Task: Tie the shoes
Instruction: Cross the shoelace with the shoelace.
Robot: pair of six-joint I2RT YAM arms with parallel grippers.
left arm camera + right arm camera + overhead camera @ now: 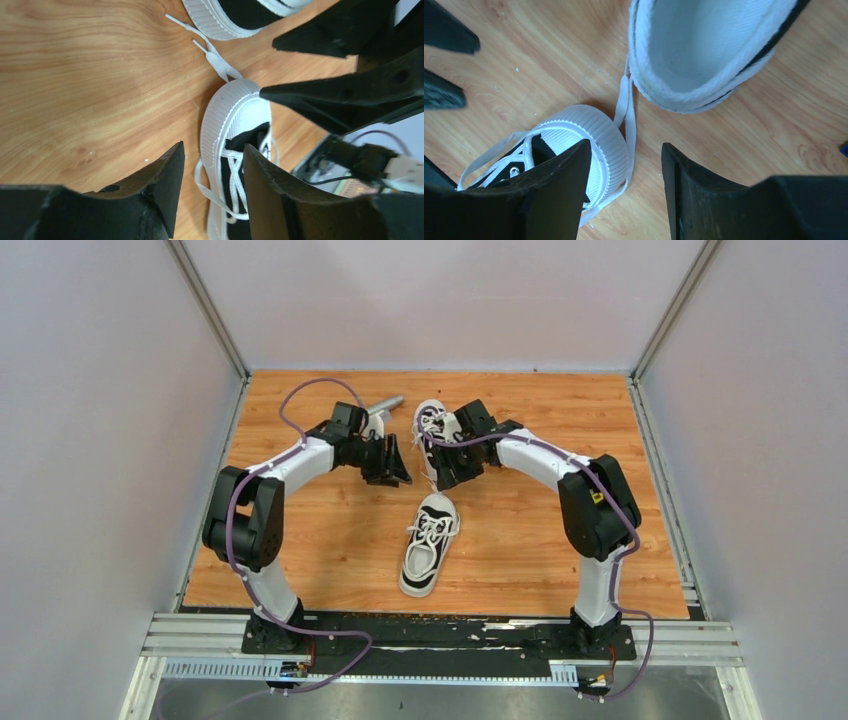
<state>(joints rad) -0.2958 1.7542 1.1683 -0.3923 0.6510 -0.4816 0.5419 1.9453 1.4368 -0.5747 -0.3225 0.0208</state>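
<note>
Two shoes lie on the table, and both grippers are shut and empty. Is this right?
Not shut: the wrist views show the left gripper and right gripper open, jaws apart. Both are empty, and two shoes lie on the table.

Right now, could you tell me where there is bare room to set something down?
Bare table lies either side of the near shoe and in the far right corner. Crowded: the middle, where the left gripper and right gripper flank the far shoe.

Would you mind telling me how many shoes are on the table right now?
2. The near shoe lies at the middle of the table; the far shoe lies beyond it, partly hidden by the right arm.
</note>
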